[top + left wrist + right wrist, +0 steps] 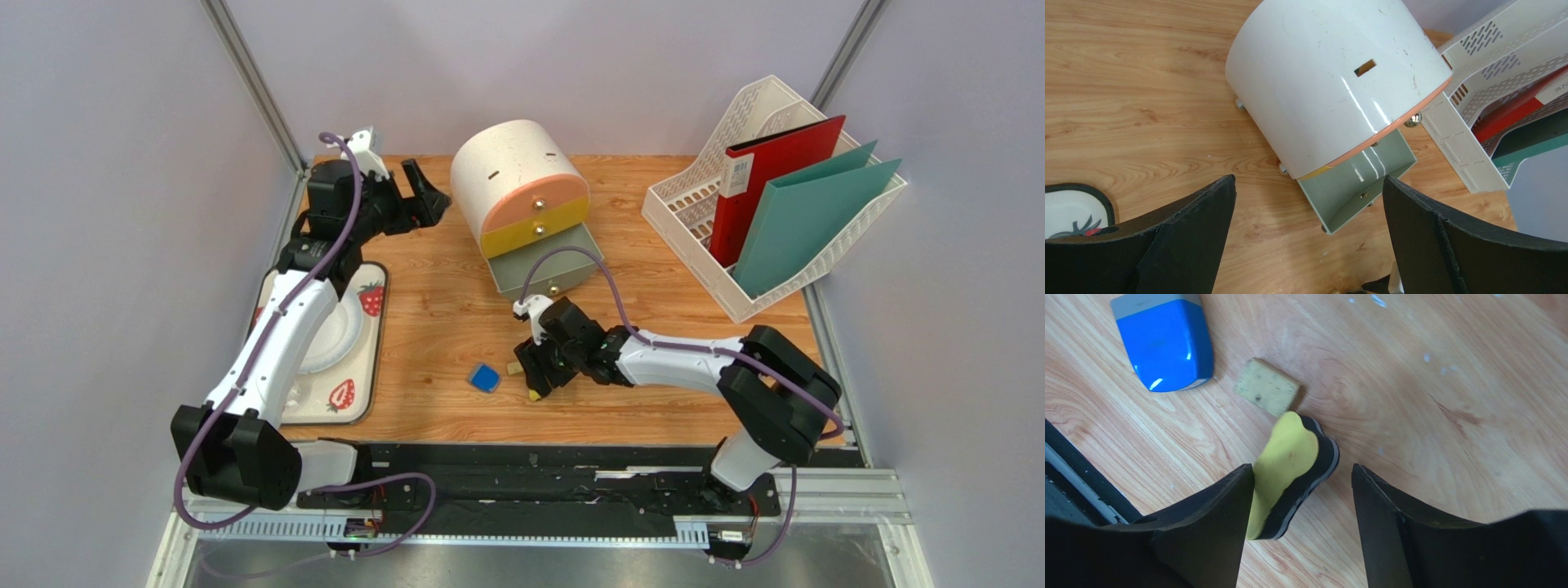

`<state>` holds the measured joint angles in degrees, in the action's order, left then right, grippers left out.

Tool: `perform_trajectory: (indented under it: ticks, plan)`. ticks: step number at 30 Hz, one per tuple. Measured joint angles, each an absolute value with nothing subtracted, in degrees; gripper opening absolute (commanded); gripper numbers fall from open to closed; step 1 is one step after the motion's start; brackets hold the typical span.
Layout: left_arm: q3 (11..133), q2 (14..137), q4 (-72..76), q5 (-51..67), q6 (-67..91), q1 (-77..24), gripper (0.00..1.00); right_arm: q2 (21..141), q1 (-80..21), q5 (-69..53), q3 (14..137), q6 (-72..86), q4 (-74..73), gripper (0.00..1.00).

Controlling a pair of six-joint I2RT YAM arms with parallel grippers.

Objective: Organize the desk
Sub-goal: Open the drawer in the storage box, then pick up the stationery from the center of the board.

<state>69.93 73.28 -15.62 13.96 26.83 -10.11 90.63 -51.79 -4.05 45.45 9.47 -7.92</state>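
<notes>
The desk (pixel 429 306) is light wood-grain. A white round-topped drawer unit (pixel 509 172) stands at the back middle, its lowest grey-green drawer (pixel 555 267) pulled open. My left gripper (pixel 423 196) is open and empty just left of the unit; the left wrist view shows the unit (pixel 1321 73) and the open drawer (pixel 1358 184) ahead of it. My right gripper (pixel 534 368) is open, low over the desk's front middle. A flat yellow-and-black piece (pixel 1287 459) lies between its fingers, leaning against the left one. A tan eraser (pixel 1267 388) and a blue block (pixel 1165 340) lie just beyond.
A white file rack (pixel 699 202) with a red folder (pixel 767 184) and a teal folder (pixel 810 221) stands at the back right. A white strawberry-print tray (pixel 368 355) lies at the left under my left arm. Black rails run along the front edge.
</notes>
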Motion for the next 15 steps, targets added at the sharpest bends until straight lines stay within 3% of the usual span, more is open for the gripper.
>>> perform_trajectory:
  ticks: [5,6,8,9,15]
  plan:
    - [68.2,72.8,-15.7,13.8,26.9,-10.0,0.98,94.0,-55.0,-2.8,47.9,11.0,-7.7,0.41]
    - [68.1,72.8,-15.7,13.8,26.9,-10.0,0.98,94.3,-55.7,-2.2,48.2,11.3,-7.7,0.30]
    - [67.9,72.6,-15.7,13.8,26.8,-9.9,0.98,94.7,-56.9,-0.3,48.7,11.9,-7.7,0.23]
    - [67.9,72.6,-15.7,13.8,26.8,-9.8,0.98,94.8,-57.3,0.4,48.7,12.4,-7.8,0.15]
    - [67.9,71.9,-15.7,13.6,26.8,-9.3,0.98,90.8,-58.5,5.9,48.8,13.0,-13.2,0.15]
